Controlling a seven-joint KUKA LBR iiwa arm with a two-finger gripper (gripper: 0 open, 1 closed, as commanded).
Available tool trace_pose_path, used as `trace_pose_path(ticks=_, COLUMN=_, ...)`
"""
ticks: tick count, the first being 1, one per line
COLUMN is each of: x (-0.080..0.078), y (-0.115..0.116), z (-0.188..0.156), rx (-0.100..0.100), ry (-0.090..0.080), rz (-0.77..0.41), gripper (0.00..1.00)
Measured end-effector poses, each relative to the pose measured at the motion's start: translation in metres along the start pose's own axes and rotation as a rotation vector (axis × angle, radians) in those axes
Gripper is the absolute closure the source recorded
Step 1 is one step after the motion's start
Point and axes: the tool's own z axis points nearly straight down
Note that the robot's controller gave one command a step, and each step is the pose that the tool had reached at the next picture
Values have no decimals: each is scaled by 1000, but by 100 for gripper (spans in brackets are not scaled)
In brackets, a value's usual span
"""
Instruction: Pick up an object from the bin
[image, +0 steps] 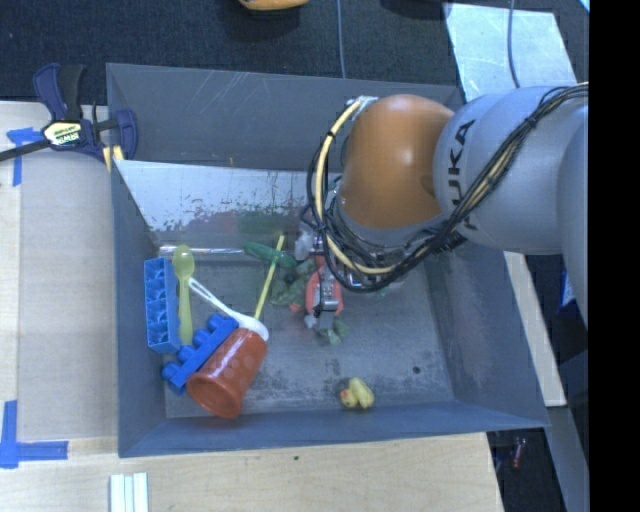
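My gripper (322, 303) reaches down into the middle of the bin from under the arm's orange cover. A small dark green piece (334, 333) lies right at its lower end; whether it is gripped I cannot make out. A green plastic toy (276, 254) lies just to its left, crossed by a thin yellow stick (266, 285). A small yellow thing (355, 395) lies near the bin's front wall, below the gripper and apart from it.
At the bin's left lie a blue studded plate (157, 303), a yellow-green spoon (184, 290), a white spoon (228, 310), a blue brick (197, 352) and a red cup (228, 373) on its side. The arm covers the bin's right back part.
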Motion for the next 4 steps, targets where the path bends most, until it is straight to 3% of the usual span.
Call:
trace_pose_path(ticks=1, x=-2, y=0, z=-4, rx=-1, ry=-8, rz=2, gripper=0)
trace_pose_path(ticks=2, x=-8, y=5, z=-10, rx=-1, ry=-8, rz=159, gripper=0)
trace_pose_path(ticks=3, x=11, y=21, z=-49, rx=-2, ry=-11, rz=198, gripper=0)
trace_pose_path(ticks=4, x=9, y=14, z=-36, rx=-3, ry=-15, rz=249, gripper=0)
